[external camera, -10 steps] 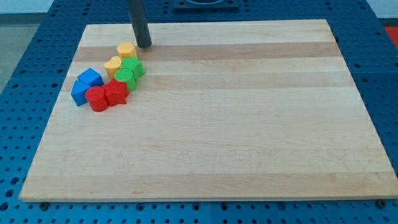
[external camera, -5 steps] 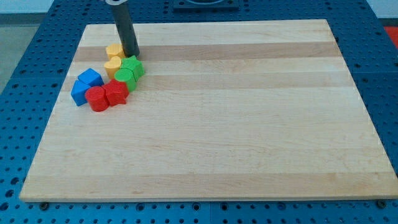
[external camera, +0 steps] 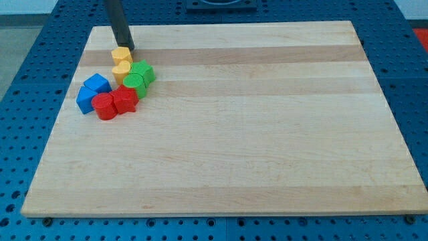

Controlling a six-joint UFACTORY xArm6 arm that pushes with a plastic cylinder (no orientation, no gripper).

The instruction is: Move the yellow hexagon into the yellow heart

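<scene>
The yellow hexagon [external camera: 121, 55] sits near the board's top left, touching the yellow heart [external camera: 122, 71] just below it. My tip [external camera: 126, 47] is right above the hexagon, at its upper right edge, touching it or nearly so. The rod rises to the view's top.
Two green blocks [external camera: 139, 76] lie right of the yellow heart. Two red blocks [external camera: 115, 103] sit below them and two blue blocks [external camera: 92, 91] to their left. All rest on the wooden board [external camera: 234, 120], with blue perforated table around it.
My tip moved left from the hexagon's right side to above it. The yellow hexagon slid left and down until it touched the yellow heart.
</scene>
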